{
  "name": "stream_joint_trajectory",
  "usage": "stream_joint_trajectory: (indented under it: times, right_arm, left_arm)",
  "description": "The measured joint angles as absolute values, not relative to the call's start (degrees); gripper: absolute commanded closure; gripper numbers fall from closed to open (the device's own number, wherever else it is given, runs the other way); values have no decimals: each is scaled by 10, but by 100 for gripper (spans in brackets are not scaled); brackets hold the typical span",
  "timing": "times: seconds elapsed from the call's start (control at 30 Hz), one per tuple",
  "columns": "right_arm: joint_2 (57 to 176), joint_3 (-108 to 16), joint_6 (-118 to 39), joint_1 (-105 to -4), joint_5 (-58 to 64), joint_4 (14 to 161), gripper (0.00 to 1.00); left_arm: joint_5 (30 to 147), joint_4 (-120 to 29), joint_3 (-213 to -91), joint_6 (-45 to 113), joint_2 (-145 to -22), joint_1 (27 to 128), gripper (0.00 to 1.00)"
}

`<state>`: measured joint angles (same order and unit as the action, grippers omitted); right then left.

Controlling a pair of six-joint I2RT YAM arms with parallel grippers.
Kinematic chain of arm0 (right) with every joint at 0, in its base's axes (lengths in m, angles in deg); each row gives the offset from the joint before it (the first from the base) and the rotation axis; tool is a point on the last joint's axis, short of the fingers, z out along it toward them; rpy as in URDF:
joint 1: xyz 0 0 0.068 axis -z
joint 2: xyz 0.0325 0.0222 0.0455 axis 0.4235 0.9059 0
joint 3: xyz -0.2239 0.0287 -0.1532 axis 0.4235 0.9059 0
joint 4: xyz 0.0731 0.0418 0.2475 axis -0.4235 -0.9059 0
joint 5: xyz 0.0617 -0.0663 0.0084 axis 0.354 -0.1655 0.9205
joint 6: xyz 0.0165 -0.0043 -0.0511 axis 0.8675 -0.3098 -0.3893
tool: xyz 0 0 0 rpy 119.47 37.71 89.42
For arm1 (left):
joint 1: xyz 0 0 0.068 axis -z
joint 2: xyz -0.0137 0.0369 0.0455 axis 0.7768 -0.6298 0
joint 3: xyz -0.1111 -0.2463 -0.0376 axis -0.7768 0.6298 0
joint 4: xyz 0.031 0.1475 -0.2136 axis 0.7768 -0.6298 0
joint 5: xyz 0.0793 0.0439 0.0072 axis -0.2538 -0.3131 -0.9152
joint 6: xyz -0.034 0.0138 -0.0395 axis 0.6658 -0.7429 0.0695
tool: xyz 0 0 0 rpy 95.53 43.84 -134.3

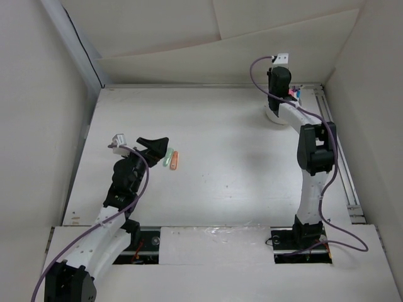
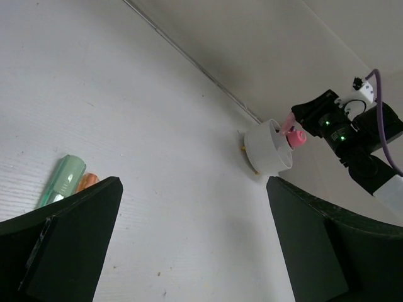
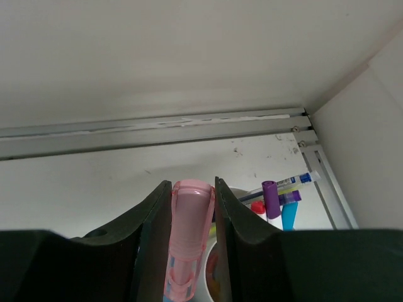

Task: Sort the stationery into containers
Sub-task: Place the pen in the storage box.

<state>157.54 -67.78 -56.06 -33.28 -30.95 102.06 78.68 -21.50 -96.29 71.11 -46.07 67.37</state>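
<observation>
**mk_bench:** so what else was in shot, setup-wise?

**tobi77:** not much tbh. There was a flat white-painted tabletop (image 1: 239, 189) with a few small dark scuffs (image 3: 238, 151) near its far right corner. A silver aluminium rail (image 1: 349, 189) ran down the table's right edge and a second silver metal track (image 3: 157, 129) lay along the far edge. The two met in that corner. Plain off-white board walls (image 1: 208, 38) stood on the left, back and right.

**mk_bench:** any wiring?

**tobi77:** a thin black cord (image 1: 84, 45) coming down the back left corner, plus a purple cable along each arm. A white board panel (image 1: 214, 258) covered the near edge, with what looked like clear tape (image 1: 220, 231) along its seam.
</observation>
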Motion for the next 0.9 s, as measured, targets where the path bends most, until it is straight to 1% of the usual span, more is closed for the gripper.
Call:
stream_joint_trajectory:
  times: [0.37,0.4,0.63,0.77,0.9]
  right_arm:
    - [1586,-657,-622,-345,-346,1085,87]
    - [1586,-650,-624,-347,-348,1088,86]
    - [1586,-631,-633,-364,-358,1090,86]
    - [1586,-629,-635,-367,-363,1095,81]
    - [1586,-610,-635,-367,-372,1099,81]
  left_arm:
    - [799,-194,-962,711,-475,674,0]
    - [799,-194,-962,711,-475,674,0]
    - [799,-193,-958,711,-473,674,0]
    - [799,-193,-956,711,-469,674,0]
    - [798,-193,-956,711,-469,674,0]
